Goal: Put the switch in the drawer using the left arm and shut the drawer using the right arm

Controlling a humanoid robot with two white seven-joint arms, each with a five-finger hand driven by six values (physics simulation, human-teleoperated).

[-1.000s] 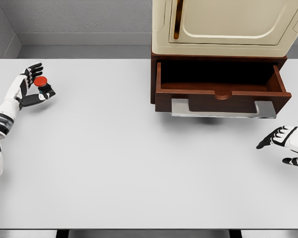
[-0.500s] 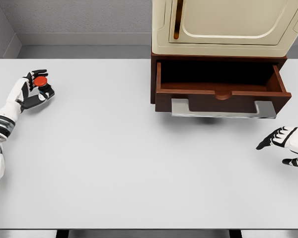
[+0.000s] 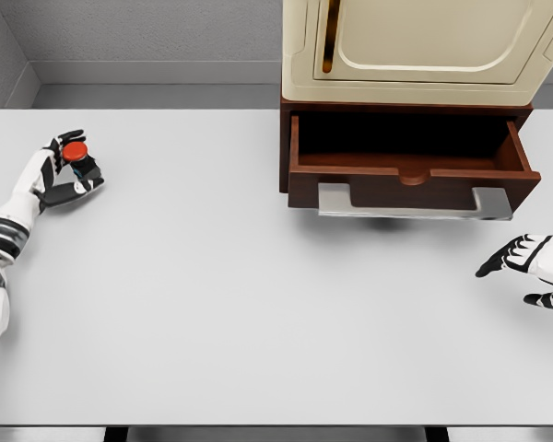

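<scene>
The switch (image 3: 76, 153), a small dark block with a red round button on top, is at the far left of the white table. My left hand (image 3: 64, 170) is curled around it, fingers above and thumb below. The brown wooden drawer (image 3: 410, 175) stands pulled open under the cream cabinet at the upper right, its inside dark and with a grey handle (image 3: 413, 203) on the front. My right hand (image 3: 525, 267) rests low at the right edge, fingers relaxed and holding nothing, well below the drawer front.
The cream cabinet (image 3: 424, 46) sits above the drawer at the back of the table (image 3: 258, 304). A grey wall runs behind the table's far edge.
My left hand's fingers have closed in around the switch and the hand has shifted slightly. The right hand and the drawer have not moved.
</scene>
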